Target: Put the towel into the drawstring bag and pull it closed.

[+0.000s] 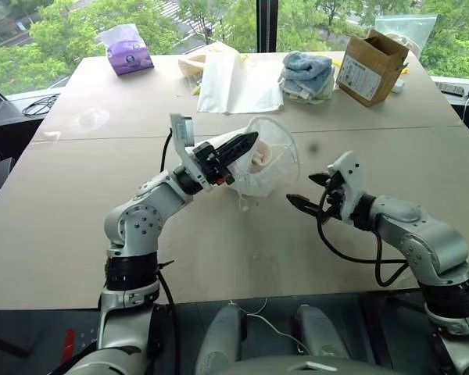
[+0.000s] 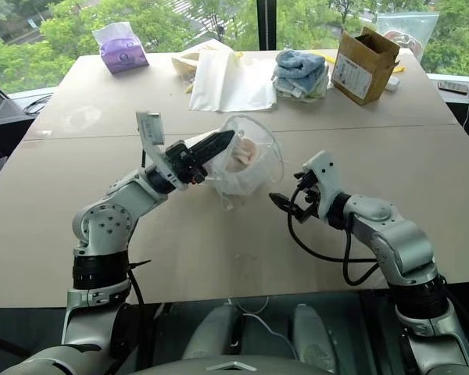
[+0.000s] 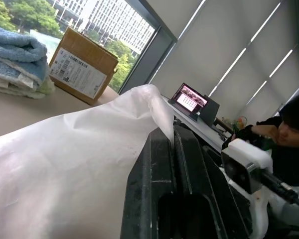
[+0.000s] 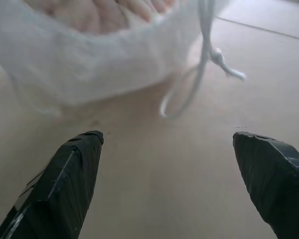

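**A:** ok counting what was on that table (image 1: pixel 78 203). One drawstring bag (image 1: pixel 267 166), held up off the surface by the left gripper (image 1: pixel 248 141), whose fingers were pinched tight on the bag's rim. One towel (image 1: pixel 261 161), cream coloured, sat inside the bag and showed through the thin fabric. White cords (image 4: pixel 202 64) dangled under the bag with a knot in them.

**B:** and the other claw?

**A:** right gripper (image 1: pixel 306 191) had its two fingers spread wide, nothing between them, hanging low over the tabletop just beside the bag, not touching it.

**B:** what else was lying around?

**A:** back half of the table: one purple tissue pack (image 1: pixel 126 49), one flat white sheet-like bag (image 1: pixel 236 81), one stack of blue and pale towels (image 1: pixel 307 76), one cardboard box (image 1: pixel 371 66) with a label on its side. One of each.

**B:** room?

**A:** pale wooden tabletop with a seam running across it. Big windows behind with green trees outside. The left wrist view caught blinds, an open laptop (image 3: pixel 191 99) and a person (image 3: pixel 284 144) in dark clothes seated off to the side.
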You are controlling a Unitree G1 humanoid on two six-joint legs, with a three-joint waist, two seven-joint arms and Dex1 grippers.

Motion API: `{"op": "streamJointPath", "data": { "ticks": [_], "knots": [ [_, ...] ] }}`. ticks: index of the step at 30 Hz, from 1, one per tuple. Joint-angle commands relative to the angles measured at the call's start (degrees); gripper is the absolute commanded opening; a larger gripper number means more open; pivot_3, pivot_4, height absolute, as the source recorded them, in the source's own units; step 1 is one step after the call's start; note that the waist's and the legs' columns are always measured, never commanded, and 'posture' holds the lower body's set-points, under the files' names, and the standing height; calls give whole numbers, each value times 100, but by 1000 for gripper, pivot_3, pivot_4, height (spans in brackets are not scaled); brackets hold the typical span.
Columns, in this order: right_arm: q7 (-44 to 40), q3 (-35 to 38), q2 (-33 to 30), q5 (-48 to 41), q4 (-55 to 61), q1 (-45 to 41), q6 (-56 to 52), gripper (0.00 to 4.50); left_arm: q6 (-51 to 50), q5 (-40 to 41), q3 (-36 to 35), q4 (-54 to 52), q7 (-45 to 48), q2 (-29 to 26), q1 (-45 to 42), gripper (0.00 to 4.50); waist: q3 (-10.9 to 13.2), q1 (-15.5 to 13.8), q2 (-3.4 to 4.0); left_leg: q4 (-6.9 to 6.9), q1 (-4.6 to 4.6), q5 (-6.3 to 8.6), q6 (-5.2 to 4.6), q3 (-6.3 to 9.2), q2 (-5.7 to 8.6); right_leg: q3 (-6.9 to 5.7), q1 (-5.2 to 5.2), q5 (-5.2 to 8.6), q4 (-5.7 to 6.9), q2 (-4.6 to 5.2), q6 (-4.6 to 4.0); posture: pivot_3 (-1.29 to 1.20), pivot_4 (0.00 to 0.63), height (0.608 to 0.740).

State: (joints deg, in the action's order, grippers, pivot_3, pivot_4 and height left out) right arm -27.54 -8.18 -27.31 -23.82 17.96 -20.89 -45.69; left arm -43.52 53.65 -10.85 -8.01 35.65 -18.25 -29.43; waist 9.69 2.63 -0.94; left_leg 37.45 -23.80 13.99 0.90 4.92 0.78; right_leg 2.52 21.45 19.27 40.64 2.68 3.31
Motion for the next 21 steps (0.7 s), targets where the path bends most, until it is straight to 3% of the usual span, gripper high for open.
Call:
{"op": "streamJointPath", "data": {
  "ticks": [1, 6, 13, 16, 19, 20, 21],
  "knots": [
    [113, -16, 382, 298, -603, -302, 534, 4426, -17, 135, -60, -242, -76, -3, -149, 0, 0, -3, 1, -1, -1, 0, 0, 0, -1, 0, 0, 0, 1, 0, 0, 0, 150, 740],
    [130, 405, 1052, 99, -1137, -619, 821, 4426, -38, 157, -68, -308, -167, -25, -161, 0, 1, -11, -1, -1, -2, -1, 2, -2, -1, 1, 2, 0, 1, 2, 0, 0, 150, 740],
    [-22, 739, 1189, -154, -1009, -529, 822, 4426, -67, 182, -67, -356, -217, -59, -131, 0, 1, -27, -1, 0, -3, -1, 2, 4, 2, -5, 0, 0, -1, 6, 0, 0, 150, 740],
    [54, 730, 1252, -57, -1086, -539, 890, 3663, -77, 143, -29, -362, -195, -74, -111, 0, 1, 4, -1, -1, -2, -1, 2, 1, 1, -2, 1, 0, 0, 4, 0, 0, 150, 740],
    [121, 735, 1313, 23, -1191, -567, 953, 2353, -70, 136, -36, -361, -190, -85, -107, 0, 1, 1, -1, -2, -2, -1, 2, 1, 0, -1, 2, 0, 2, 3, 0, 0, 150, 740],
    [135, 739, 1329, 52, -1216, -568, 973, 1691, -66, 135, -43, -363, -185, -94, -96, 0, 1, -2, -1, -2, -2, -1, 2, 1, 0, -1, 2, 0, 2, 3, 0, 0, 150, 740],
    [149, 750, 1343, 70, -1236, -569, 986, 1533, -63, 133, -47, -365, -180, -101, -87, 0, 1, -7, -1, -2, -2, -1, 2, 1, 0, -1, 2, 0, 1, 3, 0, 0, 150, 740]
  ]
}}
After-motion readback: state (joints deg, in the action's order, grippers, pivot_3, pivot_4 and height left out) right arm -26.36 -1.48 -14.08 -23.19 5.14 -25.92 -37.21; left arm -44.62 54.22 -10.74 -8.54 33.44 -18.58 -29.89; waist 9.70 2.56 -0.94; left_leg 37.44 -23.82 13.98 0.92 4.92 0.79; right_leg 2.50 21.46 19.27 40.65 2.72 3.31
